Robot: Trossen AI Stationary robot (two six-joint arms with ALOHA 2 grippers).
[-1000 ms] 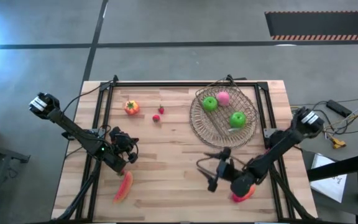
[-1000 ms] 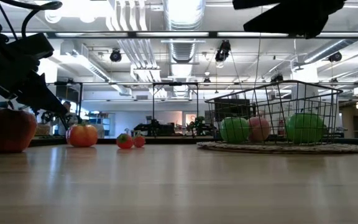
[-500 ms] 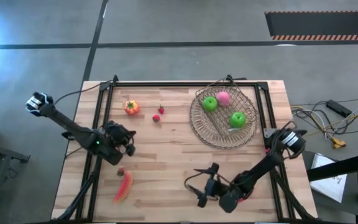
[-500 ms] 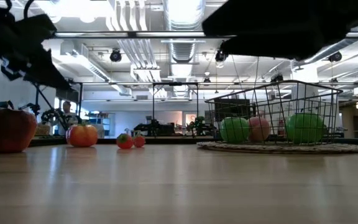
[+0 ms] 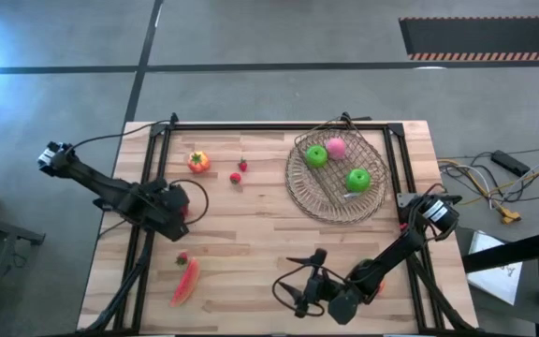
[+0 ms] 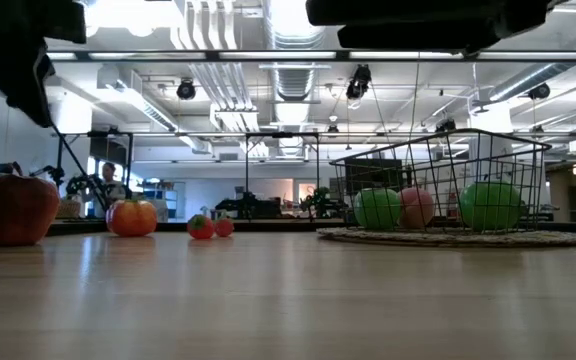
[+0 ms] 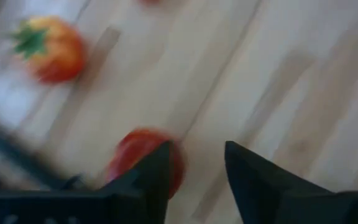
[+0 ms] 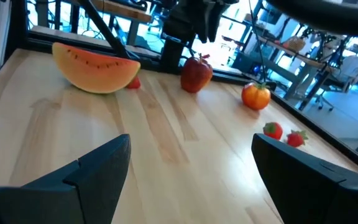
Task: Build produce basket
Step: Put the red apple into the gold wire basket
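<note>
moved: left gripper (image 5: 178, 200) pulled back from the near-left orange slice (image 5: 187, 279) toward the left table edge; right gripper (image 5: 293, 288) swung away from the basket (image 5: 298, 192) to the near edge.
left gripper: fingers newly parted a little, nothing between them, hovering by a small red fruit (image 5: 182, 258).
right gripper: spread wide, empty, low over bare wood.
meaning: probably between picks; no fruit in transit, several pieces not yet collected.
in basket: two green apples (image 5: 315, 155) (image 5: 357, 179) and a pink peach (image 5: 336, 146), far right.
loose: tomato (image 5: 197, 161) and two strawberries (image 5: 239, 171), far left of centre, well apart from the basket.
shapes: basket round, shallow, open tan weave with thin wire sides; apples, peach and tomato smooth, glossy, ball-like; slice curved, flat-faced.
table (image 5: 251, 234): pale wood planks, slightly shiny, dark metal frame.
</note>
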